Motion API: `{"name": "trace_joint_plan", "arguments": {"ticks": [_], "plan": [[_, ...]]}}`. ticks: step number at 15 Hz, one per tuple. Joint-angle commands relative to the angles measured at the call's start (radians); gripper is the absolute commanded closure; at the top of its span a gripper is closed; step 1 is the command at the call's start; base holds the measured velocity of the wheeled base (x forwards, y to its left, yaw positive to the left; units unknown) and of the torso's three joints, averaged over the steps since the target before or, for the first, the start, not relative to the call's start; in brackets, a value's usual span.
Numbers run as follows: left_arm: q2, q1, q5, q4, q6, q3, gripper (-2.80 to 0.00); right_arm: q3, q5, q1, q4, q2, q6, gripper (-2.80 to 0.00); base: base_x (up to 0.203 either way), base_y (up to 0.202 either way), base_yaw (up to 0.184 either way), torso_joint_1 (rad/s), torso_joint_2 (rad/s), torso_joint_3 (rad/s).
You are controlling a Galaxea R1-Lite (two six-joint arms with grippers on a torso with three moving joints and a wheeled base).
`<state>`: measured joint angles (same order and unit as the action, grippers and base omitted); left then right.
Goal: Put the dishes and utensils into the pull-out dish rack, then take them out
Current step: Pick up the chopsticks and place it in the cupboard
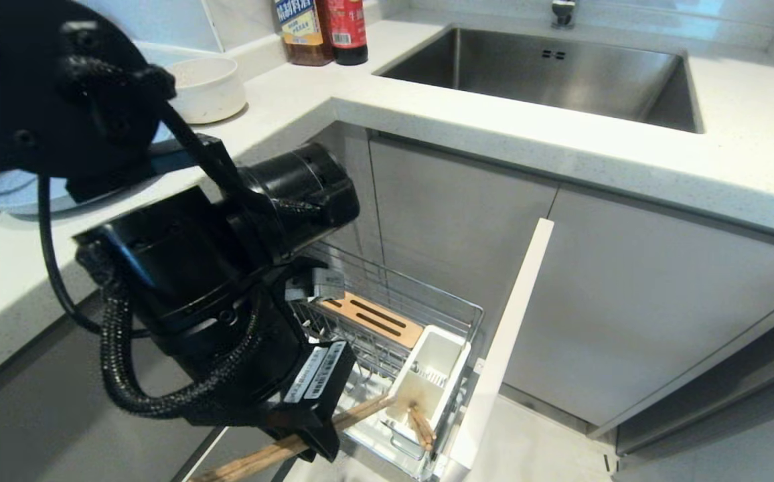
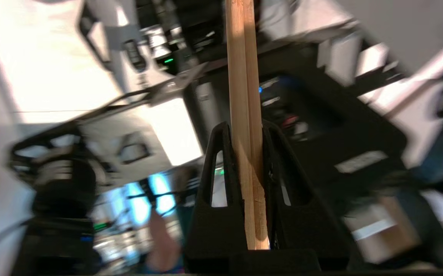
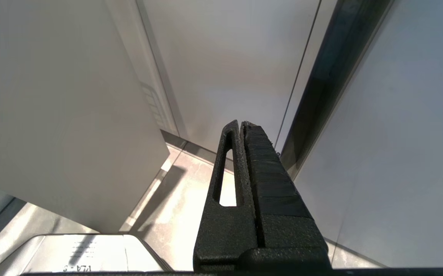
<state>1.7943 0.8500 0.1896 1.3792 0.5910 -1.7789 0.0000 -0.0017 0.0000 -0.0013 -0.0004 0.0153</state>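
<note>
My left gripper [image 1: 320,447] hangs low beside the pull-out dish rack [image 1: 387,281], shut on a pair of wooden chopsticks [image 1: 360,410]. In the left wrist view the chopsticks [image 2: 242,57] stand side by side between the black fingers [image 2: 221,153]. Their far end meets the rack's white cutlery holder [image 1: 430,381], where brown tips show inside. The cream-white bowl [image 1: 206,87] and the pale blue plate [image 1: 12,191] sit on the counter, the plate mostly hidden behind my arm. The fork is out of view. My right gripper [image 3: 242,124] is parked, shut and empty, facing cabinet fronts.
The rack's wooden knife block [image 1: 373,318] lies behind the holder, and its narrow white door front [image 1: 507,341] stands to the right. A steel sink [image 1: 548,73] and two bottles [image 1: 323,30] are on the white counter above the grey cabinet doors [image 1: 628,301].
</note>
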Motion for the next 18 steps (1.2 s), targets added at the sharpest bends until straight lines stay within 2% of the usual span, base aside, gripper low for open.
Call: {"name": "trace_joint_plan", "arguments": {"ticks": [1,3,6,9,13,18], "plan": [[0.014,-0.016,0.000,0.008,-0.057,0.041,0.00,0.002,0.000,0.000,0.000,0.000,0.000,0.00,0.000,0.000,0.000,0.000,0.00,0.000],[0.015,-0.040,-0.001,-0.017,-0.131,0.083,0.00,0.002,0.000,0.000,0.000,0.000,0.000,0.00,0.000,0.000,0.000,0.000,0.00,0.000],[0.016,-0.057,-0.006,-0.144,-0.168,0.155,0.00,0.002,0.000,0.000,0.000,0.000,0.000,0.00,0.000,0.000,0.000,0.000,0.00,0.000],[0.035,-0.084,-0.010,-0.201,-0.254,0.210,0.00,0.002,0.000,0.000,0.000,0.000,0.000,0.00,0.000,0.000,0.000,0.000,0.00,0.000],[0.056,-0.085,-0.003,-0.264,-0.270,0.235,0.00,0.002,0.000,0.000,0.000,0.000,0.000,0.00,0.000,0.000,0.000,0.000,0.00,0.000],[0.101,-0.106,-0.002,-0.275,-0.365,0.245,0.00,0.002,0.000,0.000,0.000,0.000,0.000,0.00,0.000,0.000,0.000,0.000,0.00,0.000]]}}
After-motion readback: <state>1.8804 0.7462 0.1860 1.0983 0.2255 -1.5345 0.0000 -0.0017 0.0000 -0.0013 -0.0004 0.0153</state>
